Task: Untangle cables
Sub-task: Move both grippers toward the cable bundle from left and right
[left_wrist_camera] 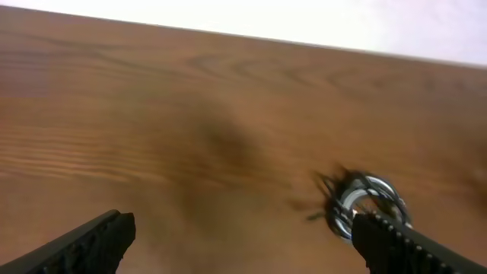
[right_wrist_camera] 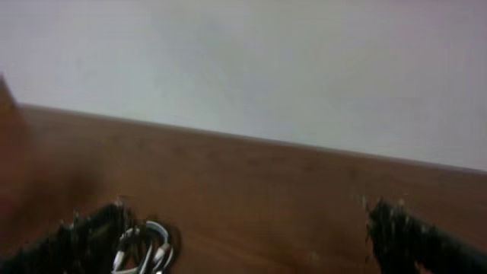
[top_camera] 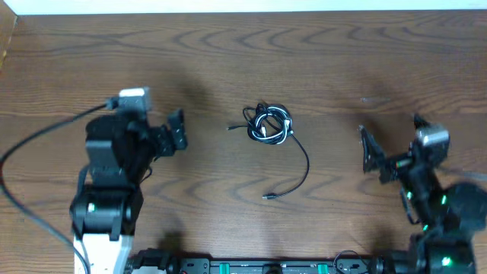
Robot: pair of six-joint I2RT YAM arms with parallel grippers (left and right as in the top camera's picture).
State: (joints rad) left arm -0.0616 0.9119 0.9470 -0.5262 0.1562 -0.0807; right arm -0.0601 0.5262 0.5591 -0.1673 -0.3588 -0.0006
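Both wrist views are blurred. A small knot of cables (top_camera: 269,124), black with one pale cord, lies mid-way across the wooden surface (top_camera: 228,53), cut off at the bottom of the right wrist view. The left end effector (top_camera: 176,131) and right end effector (top_camera: 370,150) gape wide, empty, well apart from it.

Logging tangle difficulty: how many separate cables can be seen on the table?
2 distinguishable: a black cable trailing from the middle of the table toward the near edge, and a white/grey cable coiled there. More black ones may be hidden.
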